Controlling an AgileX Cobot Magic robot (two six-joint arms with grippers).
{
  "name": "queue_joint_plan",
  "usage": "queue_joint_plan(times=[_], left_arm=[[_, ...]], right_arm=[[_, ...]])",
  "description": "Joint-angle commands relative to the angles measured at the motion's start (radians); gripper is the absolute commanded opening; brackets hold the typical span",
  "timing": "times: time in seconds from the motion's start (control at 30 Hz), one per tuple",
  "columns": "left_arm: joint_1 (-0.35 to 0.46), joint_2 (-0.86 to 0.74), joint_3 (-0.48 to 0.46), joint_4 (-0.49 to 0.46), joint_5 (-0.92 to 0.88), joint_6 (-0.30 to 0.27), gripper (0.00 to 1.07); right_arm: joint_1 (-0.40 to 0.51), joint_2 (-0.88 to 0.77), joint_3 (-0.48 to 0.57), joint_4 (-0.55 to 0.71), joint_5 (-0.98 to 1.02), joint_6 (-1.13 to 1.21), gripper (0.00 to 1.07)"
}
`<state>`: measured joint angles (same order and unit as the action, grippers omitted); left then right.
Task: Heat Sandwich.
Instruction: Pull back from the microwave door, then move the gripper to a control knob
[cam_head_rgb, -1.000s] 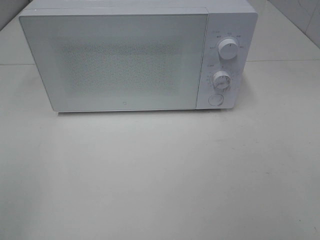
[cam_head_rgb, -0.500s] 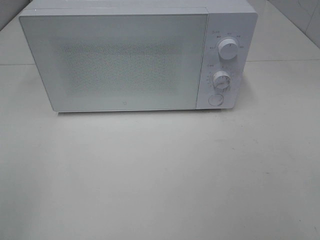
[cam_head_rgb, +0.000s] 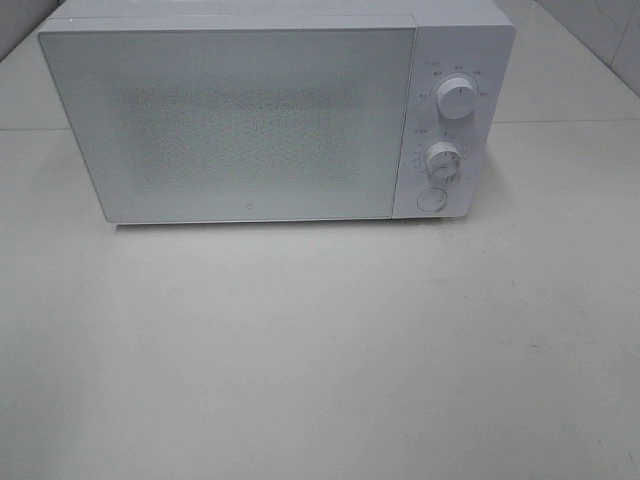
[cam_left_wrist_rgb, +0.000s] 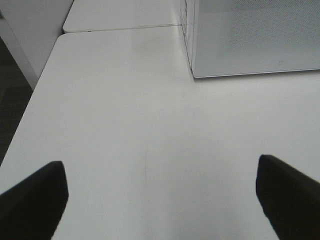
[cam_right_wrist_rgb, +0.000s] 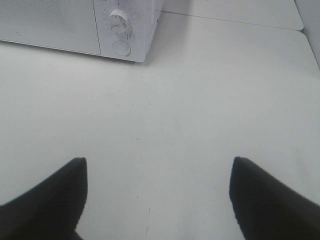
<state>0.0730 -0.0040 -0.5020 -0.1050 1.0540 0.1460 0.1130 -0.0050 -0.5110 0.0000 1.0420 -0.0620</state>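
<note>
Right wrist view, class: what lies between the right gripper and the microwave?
Only bare white table lies between the open right gripper and the microwave; the right wrist view shows it.

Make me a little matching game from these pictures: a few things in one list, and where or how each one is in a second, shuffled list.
Things
1. microwave door
2. upper knob
3. round button
4. left gripper

Place or state
A. lowest on the control panel, under both knobs
B. open, over the table, nothing between its fingers
C. shut, covering the front to the left of the controls
D. near the top of the control panel

Pairs: 1-C, 2-D, 3-A, 4-B
</note>
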Motion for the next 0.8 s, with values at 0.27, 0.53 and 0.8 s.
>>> queue_joint_plan(times=[0.27, 0.53, 0.8], left_arm=[[0.005, -0.029, 0.000, -0.004, -0.011, -0.007, 0.96], [0.005, -0.029, 0.000, -0.004, -0.011, -0.007, 0.96], [0.005, -0.029, 0.000, -0.004, -0.011, -0.007, 0.96]], right_arm=[[-0.007, -0.026, 0.001, 0.000, -0.009, 0.003, 0.76], [-0.007, -0.026, 0.001, 0.000, -0.009, 0.004, 0.76], [-0.007, 0.007, -0.035, 0.009, -0.020, 0.015, 0.76]])
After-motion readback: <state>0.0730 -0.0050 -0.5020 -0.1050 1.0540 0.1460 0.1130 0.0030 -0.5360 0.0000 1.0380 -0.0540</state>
